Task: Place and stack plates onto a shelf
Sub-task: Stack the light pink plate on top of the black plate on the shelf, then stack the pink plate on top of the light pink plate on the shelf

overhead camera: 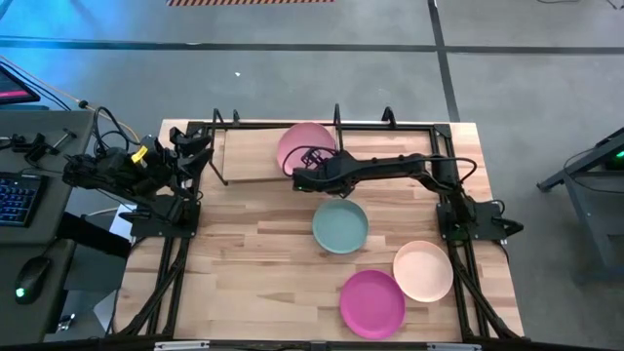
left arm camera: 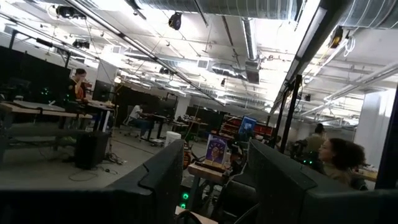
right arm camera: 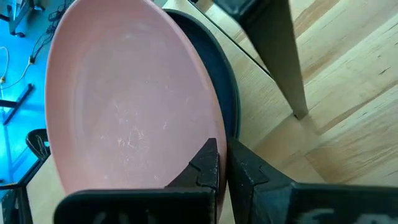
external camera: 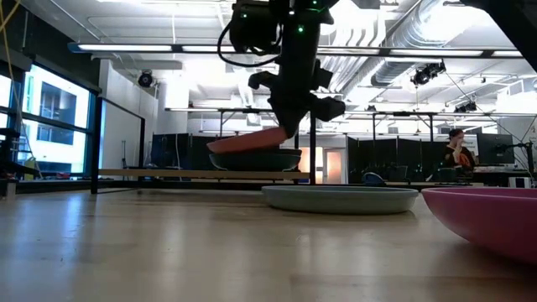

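Right gripper [overhead camera: 304, 176]: upper centre of the high view, at the end of the right arm, which stretches leftward across the picture from its base at the right; its jaws are pinching the near rim of the light pink plate [overhead camera: 304, 146]. In the right wrist view the dark fingertips [right arm camera: 208, 165] are pressed close over that rim.
Light pink plate: over the shelf [overhead camera: 249, 156], at upper centre of the high view. In the low view it [external camera: 247, 139] is tilted, its left edge lower, resting on a dark plate [external camera: 254, 158] underneath.
Dark plate: on the shelf board; in the right wrist view its rim [right arm camera: 219, 68] shows as a crescent along the right of the pink one.
Shelf: across the top of the table [overhead camera: 253, 263] in the high view, a light board inside black rods.
Light teal plate [overhead camera: 340, 226]: centre of the high view, flat on the table, just below the right gripper.
Cream plate [overhead camera: 423, 270]: lower right, flat on the table.
Magenta plate [overhead camera: 371, 303]: bottom centre-right, just beside the cream plate.
Left gripper [overhead camera: 195, 151]: upper left of the high view, by the shelf's left end; I cannot tell how its jaws stand.
Room: a person [external camera: 457, 151] at the right of the low view, far behind the table.
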